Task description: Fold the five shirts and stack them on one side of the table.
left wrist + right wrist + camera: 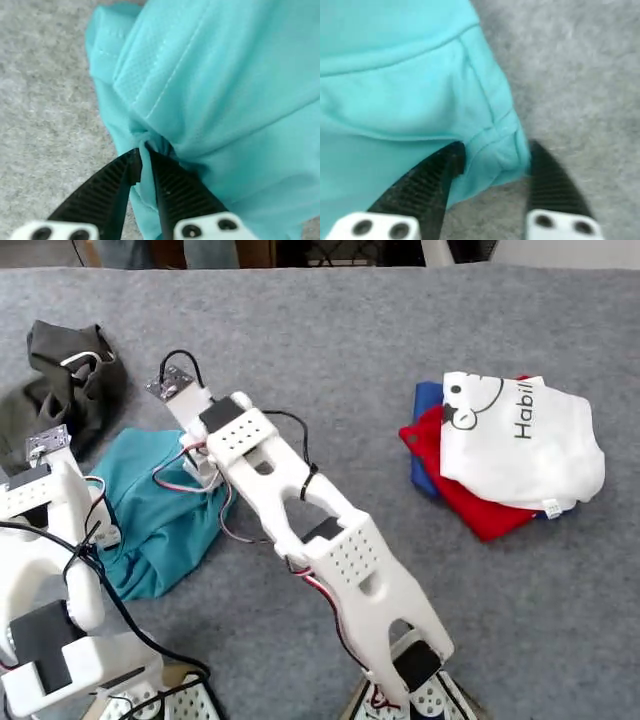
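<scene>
High view: teal shirt [150,530] crumpled at the worktop's [330,340] near left; folded stack [510,450] off to the right.
Left wrist view: left tool [145,161] pinched tight on a gathered fold.
Right wrist view: right tool [495,152] open, straddling a hem corner.
Light, limp knit, likely to sag; the seamed edges look the best hold.

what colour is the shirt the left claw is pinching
The shirt is plain teal; the left wrist view shows it best.

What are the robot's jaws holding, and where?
The left gripper pinches a bunched fold of the teal shirt. The right gripper straddles its hemmed corner, jaws open, not gripping.
</scene>
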{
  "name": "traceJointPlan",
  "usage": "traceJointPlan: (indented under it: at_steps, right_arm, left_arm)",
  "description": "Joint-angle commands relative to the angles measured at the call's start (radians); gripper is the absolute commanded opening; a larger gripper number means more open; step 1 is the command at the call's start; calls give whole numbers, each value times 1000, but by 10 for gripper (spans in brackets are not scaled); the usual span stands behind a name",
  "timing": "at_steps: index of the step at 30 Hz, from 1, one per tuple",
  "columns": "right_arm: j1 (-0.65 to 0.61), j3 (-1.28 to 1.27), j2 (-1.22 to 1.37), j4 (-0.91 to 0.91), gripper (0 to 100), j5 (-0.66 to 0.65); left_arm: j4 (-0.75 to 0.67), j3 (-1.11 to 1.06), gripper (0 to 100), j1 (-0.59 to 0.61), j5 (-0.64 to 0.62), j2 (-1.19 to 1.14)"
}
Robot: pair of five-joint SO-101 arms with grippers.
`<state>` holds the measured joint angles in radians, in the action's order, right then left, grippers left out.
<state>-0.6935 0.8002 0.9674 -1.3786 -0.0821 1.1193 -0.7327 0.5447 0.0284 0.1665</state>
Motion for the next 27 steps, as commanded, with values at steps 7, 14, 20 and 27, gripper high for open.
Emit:
traceJointPlan:
  at_steps: [7, 14, 20, 27]
  right_arm:
    - [48, 309, 10, -390, 14, -6]
    - [120, 22, -153, -390, 14, -3]
    - [124, -426, -529, -388, 14, -6]
    - [190, -897, -842, -387, 15, -146]
  left_arm:
    - [-8, 10, 30, 8, 0, 41]
    - [0, 42, 30, 8, 5, 41]
    - [133, 165, 30, -1, 15, 41]
    - [417, 386, 29, -131, 161, 32]
